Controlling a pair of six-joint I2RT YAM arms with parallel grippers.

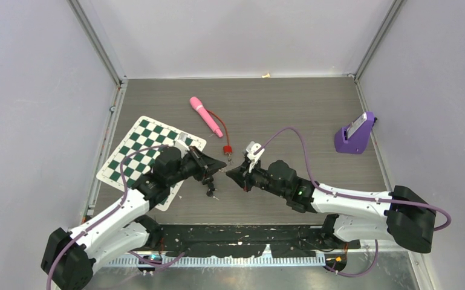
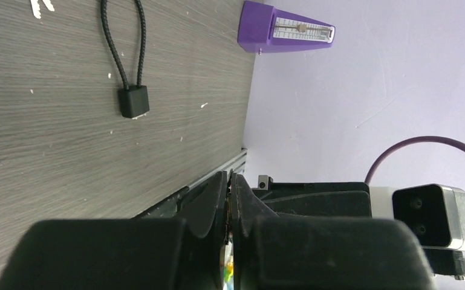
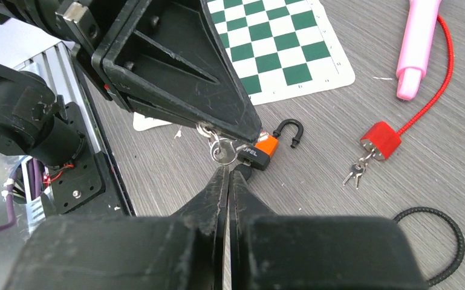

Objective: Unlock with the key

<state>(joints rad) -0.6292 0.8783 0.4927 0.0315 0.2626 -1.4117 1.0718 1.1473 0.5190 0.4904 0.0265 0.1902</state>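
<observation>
Left gripper pinching the key in the air above the padlock, right gripper fingers pressing together, tips near the key.

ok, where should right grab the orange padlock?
Likely the orange body, across its flat faces, from the right arm's side. The open shackle sticks out one end, but the middle is free.
</observation>
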